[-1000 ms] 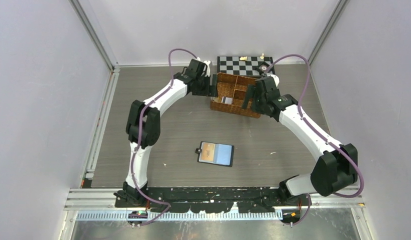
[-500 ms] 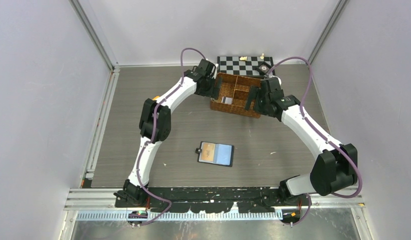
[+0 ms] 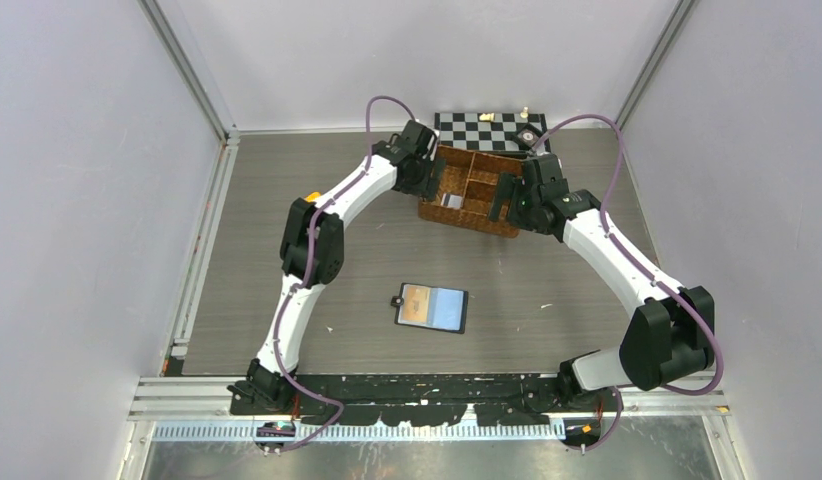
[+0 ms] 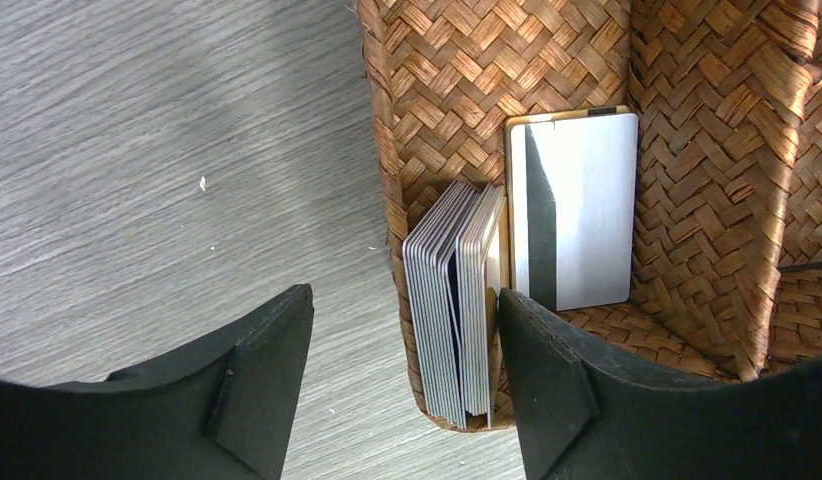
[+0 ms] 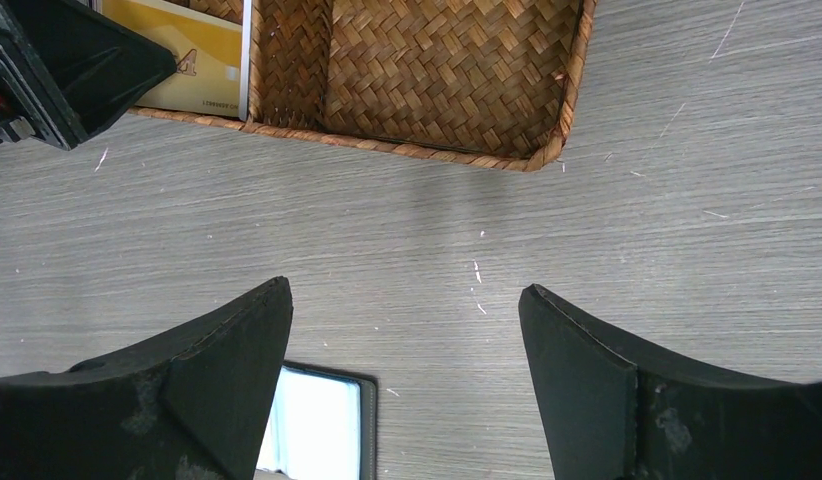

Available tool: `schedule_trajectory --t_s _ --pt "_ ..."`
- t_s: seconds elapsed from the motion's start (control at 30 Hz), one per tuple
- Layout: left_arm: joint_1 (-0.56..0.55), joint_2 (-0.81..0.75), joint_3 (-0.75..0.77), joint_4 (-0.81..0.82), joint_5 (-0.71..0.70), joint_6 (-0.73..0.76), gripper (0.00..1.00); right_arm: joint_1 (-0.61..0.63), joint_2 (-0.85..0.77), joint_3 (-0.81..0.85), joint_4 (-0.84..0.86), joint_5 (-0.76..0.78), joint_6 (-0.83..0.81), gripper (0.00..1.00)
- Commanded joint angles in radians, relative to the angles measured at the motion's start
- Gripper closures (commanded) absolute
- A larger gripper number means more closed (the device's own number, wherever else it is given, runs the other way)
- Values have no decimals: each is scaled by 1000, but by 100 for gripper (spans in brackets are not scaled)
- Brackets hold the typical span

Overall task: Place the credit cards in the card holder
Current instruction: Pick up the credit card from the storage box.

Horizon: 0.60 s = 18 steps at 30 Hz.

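Catches the left end effector [image 4: 402, 330] spread wide and gripping nothing, poised over the left compartment of the wicker basket [image 4: 707, 150]; straddles the basket's side wall, one finger [image 4: 257, 390] out over the bench [image 4: 137, 150], the other inside, just beside the credit cards [image 4: 455, 300] standing on edge in a tight stack against that wall; shows a striped card [image 4: 572, 210] lying flat next to the stack, dark magnetic band up; finds the right end effector [image 5: 405, 300] fully open and empty too, hanging above the bench near the basket's rim; places the card holder [image 3: 433, 307] open mid-bench, well apart from the basket, tan-orange on its left half, pale blue on its right.

Looks like the pick-up stage, most cards not yet moved; to do it well, shift sideways until both fingers clear the wicker wall, come down on one outer card rather than the whole stack, pinch across its faces, lift straight up without dragging the basket.

Offers no readable writing on the stack or the striped card; gives only small dark print on a yellow card [image 5: 192, 60] in the basket, too small to make out.
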Motion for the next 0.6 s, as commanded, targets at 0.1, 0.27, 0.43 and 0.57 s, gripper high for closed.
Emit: schedule_trajectory --t_s 0.1,0.27,0.43,0.57 --pt "10 -100 33 -27 -46 31 32 -5 -6 13 19 -13 -13 12" --pt "10 -118 35 -26 -50 34 33 -6 0 14 19 -26 -13 12" --pt "10 -125 33 -26 -36 41 43 -5 6 13 18 -36 -13 12" --pt "10 -124 30 -23 3 35 62 -5 12 13 15 -40 -13 13"
